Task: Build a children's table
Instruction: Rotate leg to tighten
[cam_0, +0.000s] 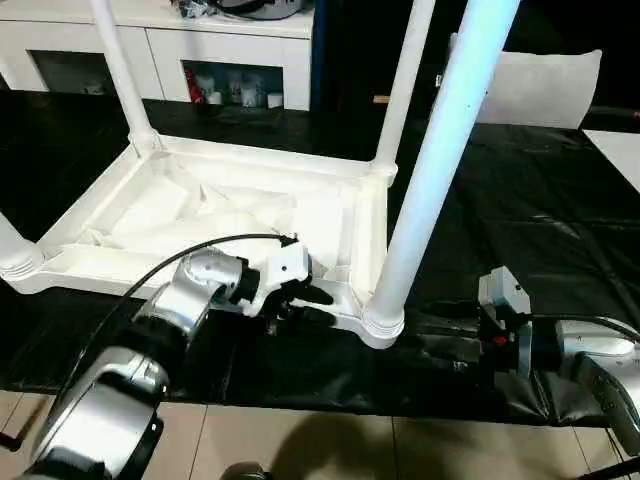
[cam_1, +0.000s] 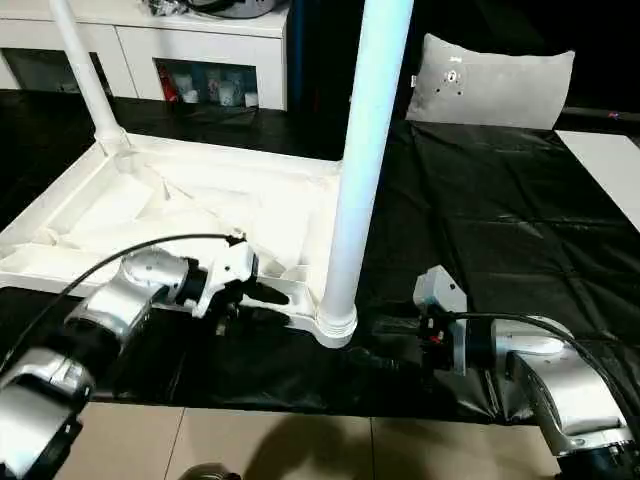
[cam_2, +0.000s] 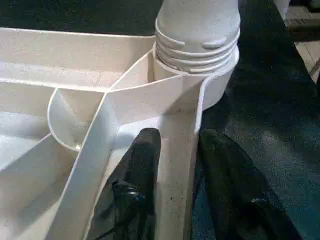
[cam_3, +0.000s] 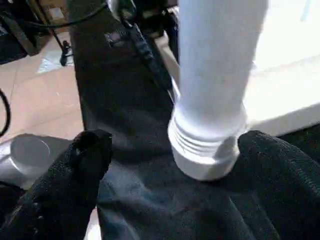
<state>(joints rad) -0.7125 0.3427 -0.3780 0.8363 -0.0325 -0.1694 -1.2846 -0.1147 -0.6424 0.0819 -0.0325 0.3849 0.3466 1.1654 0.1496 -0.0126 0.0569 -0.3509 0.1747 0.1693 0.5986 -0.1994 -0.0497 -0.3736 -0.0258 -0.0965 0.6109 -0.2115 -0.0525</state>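
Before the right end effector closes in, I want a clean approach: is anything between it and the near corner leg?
Nothing visible: the right end effector faces the leg across wrinkled black cloth alone.

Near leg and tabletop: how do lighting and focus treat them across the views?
Left eye view: near leg picks up a bluish sheen, tabletop is glare-washed, ribs faint. Left wrist view: rim evenly lit, fingers soft at close range. Right wrist view: leg's upper part bright and washed out, fingers blurred.
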